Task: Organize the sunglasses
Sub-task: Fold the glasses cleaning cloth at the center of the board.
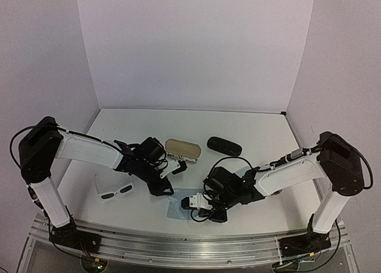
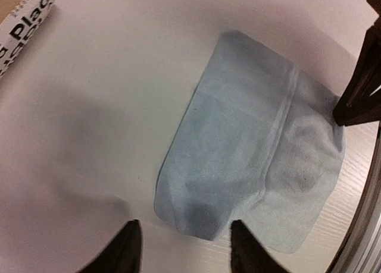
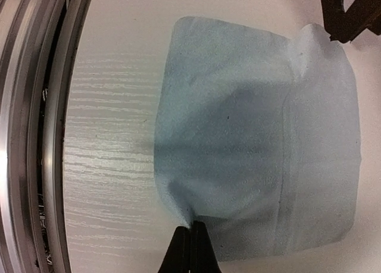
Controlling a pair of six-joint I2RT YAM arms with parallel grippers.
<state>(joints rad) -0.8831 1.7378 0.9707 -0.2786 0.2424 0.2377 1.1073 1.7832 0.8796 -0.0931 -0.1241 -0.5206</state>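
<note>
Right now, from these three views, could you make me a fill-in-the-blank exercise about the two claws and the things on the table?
1. The right claw is ____ on the edge of the soft light-blue square cloth.
2. The left claw is ____ and holds nothing.
3. In the top view, the chunky white-framed sunglasses lie on the white table to the ____ of that cloth.
Missing words: shut; open; left.

The white sunglasses (image 1: 115,192) lay unheld on the table (image 1: 250,130), front-left area. Chunky white frame, dark lenses. The frame front ran diagonally, its right end farther from the near edge. One temple was visible, unfolded, pointing toward the far left.
</note>
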